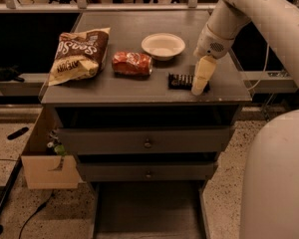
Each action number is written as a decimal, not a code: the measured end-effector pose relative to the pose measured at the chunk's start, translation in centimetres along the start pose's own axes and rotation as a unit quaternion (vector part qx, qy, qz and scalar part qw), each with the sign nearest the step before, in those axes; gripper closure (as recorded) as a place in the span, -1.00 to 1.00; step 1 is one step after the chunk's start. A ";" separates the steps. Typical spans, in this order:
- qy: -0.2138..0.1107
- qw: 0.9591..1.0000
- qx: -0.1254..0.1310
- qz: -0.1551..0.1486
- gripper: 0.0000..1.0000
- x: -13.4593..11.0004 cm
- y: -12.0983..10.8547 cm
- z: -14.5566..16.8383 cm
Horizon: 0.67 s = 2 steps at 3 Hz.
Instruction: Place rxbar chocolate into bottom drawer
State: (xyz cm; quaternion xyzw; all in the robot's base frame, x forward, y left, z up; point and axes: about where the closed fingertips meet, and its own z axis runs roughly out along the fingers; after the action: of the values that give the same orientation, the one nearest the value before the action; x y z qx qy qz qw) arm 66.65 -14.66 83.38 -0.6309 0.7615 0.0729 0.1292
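The rxbar chocolate (181,81) is a small dark flat bar lying on the grey cabinet top (139,91), near its front right. My gripper (200,86) points down at the bar's right end, its pale fingers (203,74) covering that end. The bottom drawer (148,214) is pulled out below the cabinet, with a flat bare grey floor.
A large brown-and-cream chip bag (79,55) lies at the left of the top, an orange-red can (132,63) in the middle, a white bowl (163,45) behind it. Two upper drawers with knobs (147,144) are slightly open. A cardboard box (46,158) stands at the cabinet's left.
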 end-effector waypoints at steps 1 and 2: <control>0.003 1.000 -0.013 0.004 -1.00 0.2 0.2 1.5; 0.006 1.000 -0.023 0.008 -0.92 0.4 0.5 2.8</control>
State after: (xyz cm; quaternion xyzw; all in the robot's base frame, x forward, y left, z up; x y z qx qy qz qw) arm 66.38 -14.14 80.52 -0.6278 0.7656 0.0877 0.1093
